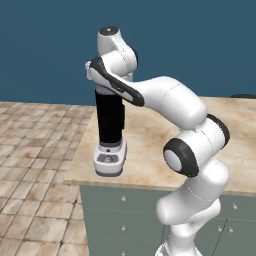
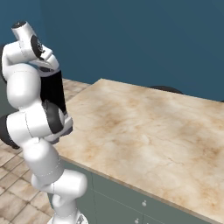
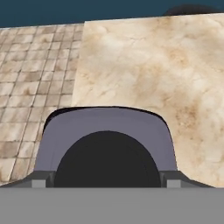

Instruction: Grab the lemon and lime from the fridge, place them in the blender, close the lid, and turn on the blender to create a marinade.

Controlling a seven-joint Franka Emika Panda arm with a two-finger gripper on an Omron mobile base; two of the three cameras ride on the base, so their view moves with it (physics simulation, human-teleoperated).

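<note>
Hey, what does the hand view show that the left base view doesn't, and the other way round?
Hand view: the lid close up, grey with a black centre, with a fingertip at each side of it.
Left base view: the blender side-on, a black jar on a pale base with a button panel, the arm bent over its top, and the green cabinets under the counter.
Both: the marbled counter and the tiled floor.

The white arm (image 1: 172, 100) folds forward, its claw (image 3: 105, 183) pointing down, fingers spread.
</note>
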